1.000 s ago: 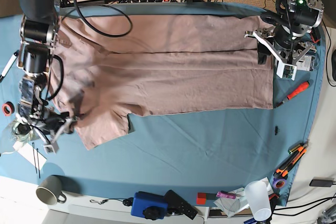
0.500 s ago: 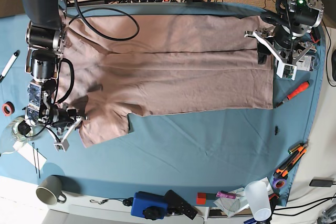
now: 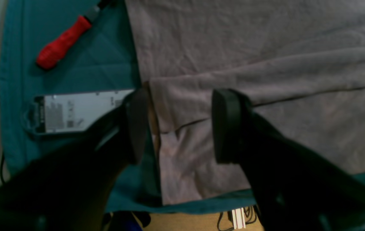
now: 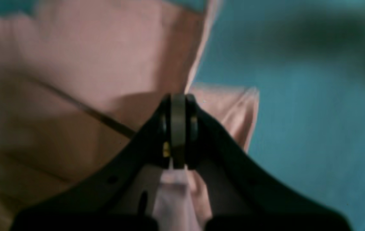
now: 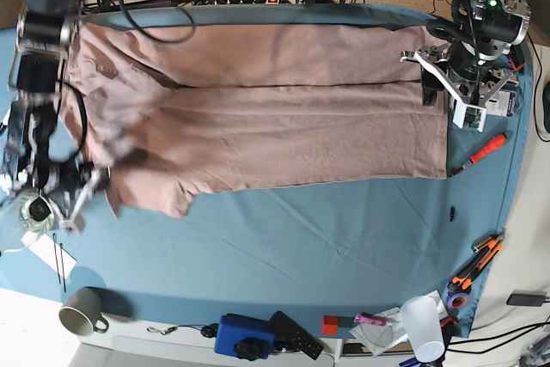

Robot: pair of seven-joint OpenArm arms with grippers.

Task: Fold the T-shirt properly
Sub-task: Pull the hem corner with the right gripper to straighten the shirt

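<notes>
**Right arm drags the sleeve outward while the left waits at the hem**

While the T-shirt [image 5: 266, 109] lies spread across the blue table cloth [image 5: 344, 229], its near sleeve is no longer where it was a second ago. Then the sleeve hung down as a flap below the body of the shirt; now it is drawn sideways toward the cloth's left edge in the base view, and the flap has shrunk to a small point of fabric. The right gripper [image 4: 178, 128], open a second ago, has its jaws pressed tight together, and the right wrist view shows pink fabric pinched between them and bunched beneath. So the grasp is made and the pull has begun, though motion blur hides exactly how much cloth is caught.

At the opposite end of the T-shirt, the left gripper [image 3: 177, 126] has not moved. Its jaws stand wide apart, straddling the hem corner where a folded layer meets the edge, holding nothing. A red-handled screwdriver [image 3: 63, 41] and a white label card [image 3: 80, 110] lie just beside that hem on the cloth.

My reading is that the sleeve is being straightened or tucked before the lengthwise folds continue; most of the folding is not yet done.
</notes>
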